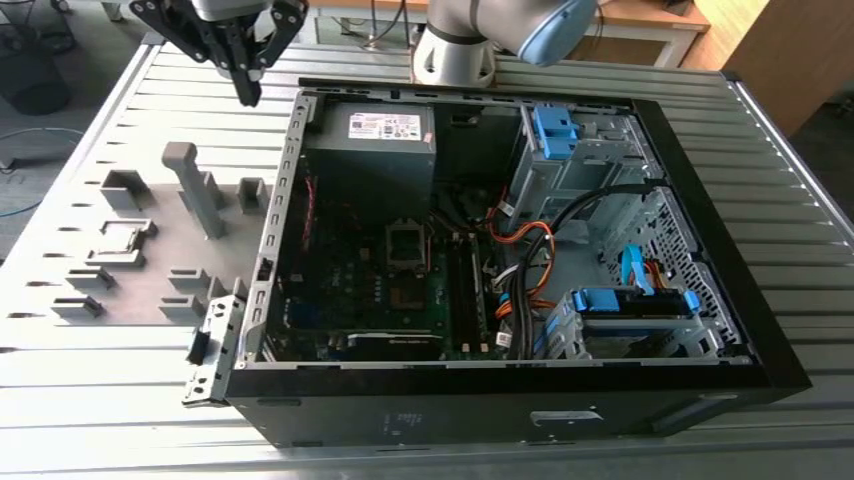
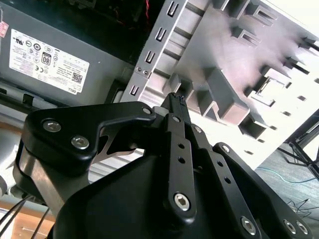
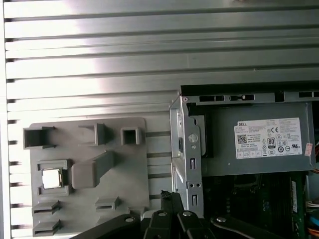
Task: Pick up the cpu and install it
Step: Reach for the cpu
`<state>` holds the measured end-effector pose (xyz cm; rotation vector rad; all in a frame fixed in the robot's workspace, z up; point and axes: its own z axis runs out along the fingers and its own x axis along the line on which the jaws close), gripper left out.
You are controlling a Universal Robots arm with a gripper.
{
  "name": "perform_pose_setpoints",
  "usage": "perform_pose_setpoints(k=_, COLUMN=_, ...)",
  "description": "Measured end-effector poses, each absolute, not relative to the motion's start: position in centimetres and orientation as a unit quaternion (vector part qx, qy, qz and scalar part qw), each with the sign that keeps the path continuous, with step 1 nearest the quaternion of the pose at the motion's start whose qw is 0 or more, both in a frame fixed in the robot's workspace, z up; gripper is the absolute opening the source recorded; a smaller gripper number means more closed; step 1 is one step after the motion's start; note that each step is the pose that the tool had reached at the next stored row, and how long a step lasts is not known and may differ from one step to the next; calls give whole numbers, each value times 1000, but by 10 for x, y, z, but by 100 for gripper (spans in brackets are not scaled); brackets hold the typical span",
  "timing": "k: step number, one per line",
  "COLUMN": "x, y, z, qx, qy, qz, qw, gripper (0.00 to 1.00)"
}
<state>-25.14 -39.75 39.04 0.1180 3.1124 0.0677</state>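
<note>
Seen in the exterior view: hangs with the gripper (image 1: 250,95) above the slatted table (image 1: 747,150), just outside the far corner of the open computer case (image 1: 534,420), toward the exterior view's left. Pinched narrow, fingers pressed together, holding nothing. Well apart from the cpu (image 1: 120,238), which lies in a square pocket of the grey holder plate (image 1: 154,262) beside the case. Inside the case, a power supply (image 1: 374,150) at the far end and the board's socket (image 1: 404,240) near the middle. In the second wrist view: looks along the closed gripper (image 2: 175,102), tips meeting, past the power supply (image 2: 45,59) and the case's silver edge rail (image 2: 154,50) to the holder plate (image 2: 214,40). In the first wrist view: looks down past the shut, empty gripper (image 3: 169,196) onto the table (image 3: 149,50), the holder plate (image 3: 124,164) and the power supply (image 3: 249,144). Shows the cpu (image 3: 51,178) flat and silvery in its square frame on the plate, untouched, apart from the fingertips.
</note>
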Motion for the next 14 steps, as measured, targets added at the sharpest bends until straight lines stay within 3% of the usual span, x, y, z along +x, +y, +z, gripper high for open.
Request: perform_pose_setpoints(k=14, x=-284, y=-393, z=388, qx=38, qy=999, qz=22, qw=13, gripper=11)
